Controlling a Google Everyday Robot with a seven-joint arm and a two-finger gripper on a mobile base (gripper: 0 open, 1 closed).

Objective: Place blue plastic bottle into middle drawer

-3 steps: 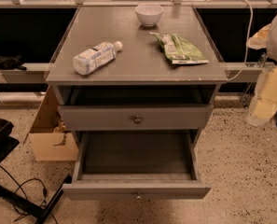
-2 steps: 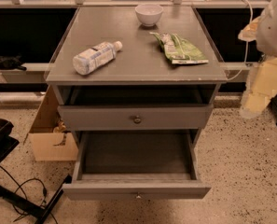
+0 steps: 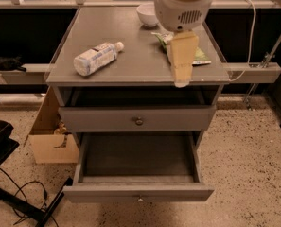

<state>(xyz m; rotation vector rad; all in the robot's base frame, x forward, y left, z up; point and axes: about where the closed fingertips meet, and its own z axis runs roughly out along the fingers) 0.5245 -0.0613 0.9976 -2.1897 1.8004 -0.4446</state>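
Blue plastic bottle (image 3: pixel 96 58) by left edge of cabinet top (image 3: pixel 130 32) — claw (image 3: pixel 181 74) over right front edge, apart-or-together unclear

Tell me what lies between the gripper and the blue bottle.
Nothing: in the camera view only bare cabinet top separates the bottle from the gripper at right.

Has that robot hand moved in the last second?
Yes. The gripper swung left, from right of the tabletop to above it, beside the snack bag.

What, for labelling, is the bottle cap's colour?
White cap, camera view; gripper by the snack bag.
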